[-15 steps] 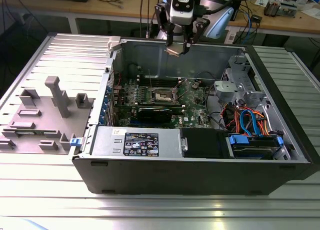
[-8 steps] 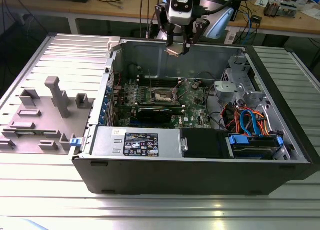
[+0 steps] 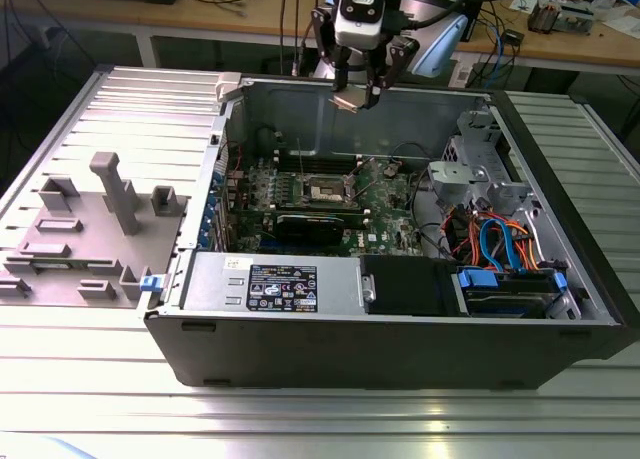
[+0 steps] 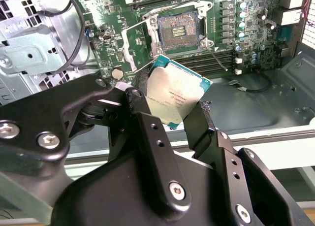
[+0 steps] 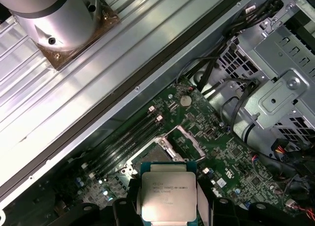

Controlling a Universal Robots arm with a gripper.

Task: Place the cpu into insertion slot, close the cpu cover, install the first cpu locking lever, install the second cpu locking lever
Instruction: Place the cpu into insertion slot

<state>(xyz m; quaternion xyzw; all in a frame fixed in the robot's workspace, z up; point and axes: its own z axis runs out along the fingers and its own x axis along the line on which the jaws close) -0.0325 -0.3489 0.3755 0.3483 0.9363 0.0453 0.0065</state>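
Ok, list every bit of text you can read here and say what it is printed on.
None can be quoted with confidence.
cpu, held in the gripper: several printed lines on its metal top, too small to read.
black label on the silvery metal box at the case front: print and symbols, too small to read.
motherboard: tiny markings, unreadable.

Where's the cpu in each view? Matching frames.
Exterior view: cpu in the claw, above the case's rear wall.
Second wrist view: cpu in the claw, near the socket.
First wrist view: cpu in the claw, near the socket.
Shared landmark: the empty socket.
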